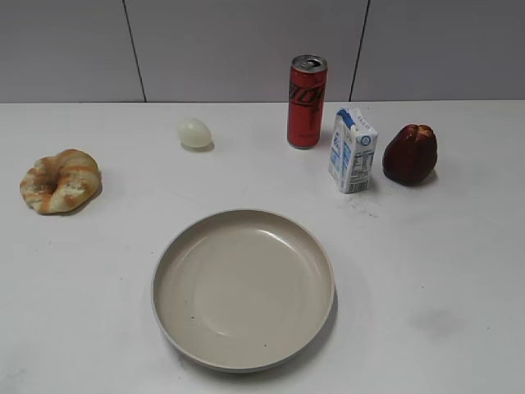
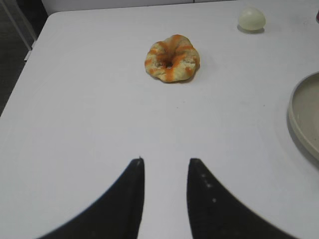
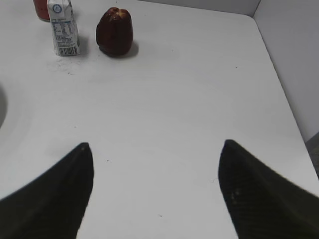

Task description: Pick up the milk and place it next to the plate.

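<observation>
Left gripper (image 2: 165, 162) fingers: two black, curved blades that taper to narrow tips, matte surface.
Left finger detail: the right-hand blade (image 2: 209, 199) carries a few small pale specks along its inner edge.
Right gripper (image 3: 155, 147) fingers: two black, broad wedge shapes narrowing to rounded points, blurred at the frame's bottom.
Right finger detail: a faint woven, carbon-like sheen on the right-hand blade (image 3: 259, 194).
Arms in exterior view: not visible.

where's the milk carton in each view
Exterior view: milk carton upper right, between the red can and the dark red fruit.
Left wrist view: not in it.
Right wrist view: top left, left of the fruit.
Shared landmark: the dark red fruit.
</observation>
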### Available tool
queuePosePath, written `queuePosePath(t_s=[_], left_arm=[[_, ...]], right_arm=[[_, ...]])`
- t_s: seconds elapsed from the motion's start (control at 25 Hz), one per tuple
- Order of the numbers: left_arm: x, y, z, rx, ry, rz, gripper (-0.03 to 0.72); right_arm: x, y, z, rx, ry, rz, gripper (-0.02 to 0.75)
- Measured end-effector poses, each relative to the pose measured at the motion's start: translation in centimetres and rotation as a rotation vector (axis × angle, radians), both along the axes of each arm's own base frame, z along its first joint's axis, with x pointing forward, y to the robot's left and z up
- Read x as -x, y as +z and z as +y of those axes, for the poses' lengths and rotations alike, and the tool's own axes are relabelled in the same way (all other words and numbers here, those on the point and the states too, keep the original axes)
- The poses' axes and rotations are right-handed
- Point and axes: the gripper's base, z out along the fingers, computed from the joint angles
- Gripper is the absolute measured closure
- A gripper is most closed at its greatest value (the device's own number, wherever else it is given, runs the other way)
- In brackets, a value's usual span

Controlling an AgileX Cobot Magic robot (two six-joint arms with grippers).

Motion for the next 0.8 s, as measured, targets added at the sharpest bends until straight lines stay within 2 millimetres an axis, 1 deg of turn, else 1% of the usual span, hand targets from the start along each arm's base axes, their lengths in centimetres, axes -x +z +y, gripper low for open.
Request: queuePosePath(t_s=[0.64,0.72,0.8], left_arm=[[0.0,0.0,0.0,0.000,0.000,0.000,0.459],[0.0,0.0,0.0,0.000,0.000,0.000,0.459],[0.0,0.0,0.0,0.000,0.000,0.000,0.459]], right_arm=[[0.0,0.0,0.0,-0.001,0.000,0.000,0.148],[-0.1,0.3,0.1,-0.009,0.002,-0.015,0.148],[-0.8,1.4,0.1,-0.026,0.006,-0.089,0.148]])
